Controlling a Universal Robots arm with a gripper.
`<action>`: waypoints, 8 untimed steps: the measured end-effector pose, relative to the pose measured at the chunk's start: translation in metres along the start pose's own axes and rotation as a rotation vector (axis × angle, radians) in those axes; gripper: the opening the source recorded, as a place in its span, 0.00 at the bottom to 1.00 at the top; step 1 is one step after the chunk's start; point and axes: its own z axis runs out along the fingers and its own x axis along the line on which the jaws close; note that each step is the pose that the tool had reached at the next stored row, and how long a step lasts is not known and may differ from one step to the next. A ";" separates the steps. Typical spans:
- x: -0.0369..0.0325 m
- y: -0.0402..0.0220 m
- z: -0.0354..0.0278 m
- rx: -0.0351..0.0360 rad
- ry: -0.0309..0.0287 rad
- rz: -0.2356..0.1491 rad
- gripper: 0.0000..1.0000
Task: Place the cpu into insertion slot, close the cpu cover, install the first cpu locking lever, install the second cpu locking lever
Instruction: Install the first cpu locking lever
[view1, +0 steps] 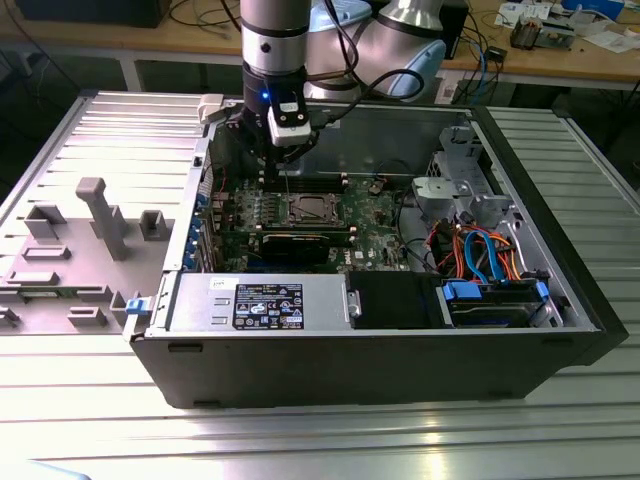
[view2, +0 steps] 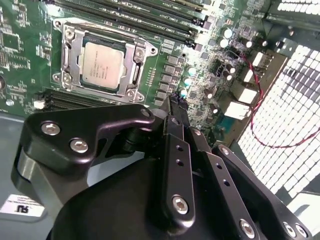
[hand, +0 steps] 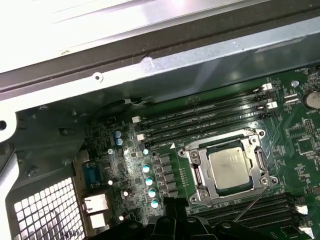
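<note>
cpu (view2: 102, 65) in insertion slot (view2: 131, 76), cpu cover (view2: 95, 36) seemingly shut

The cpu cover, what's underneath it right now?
The cpu lies under the cpu cover, its silver face showing through the window. The insertion slot's contacts beneath the chip are covered, so they cannot be seen.

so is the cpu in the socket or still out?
In. In the second wrist view the cpu lies flat within the insertion slot, with the cpu cover framing its edges.
</note>
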 end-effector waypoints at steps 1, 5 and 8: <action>-0.0001 0.0001 0.0002 0.0011 0.0000 -0.031 0.11; 0.0008 -0.0001 0.0013 -0.0081 -0.0513 -0.069 0.11; 0.0009 -0.0002 0.0015 -0.0074 -0.0513 -0.122 0.11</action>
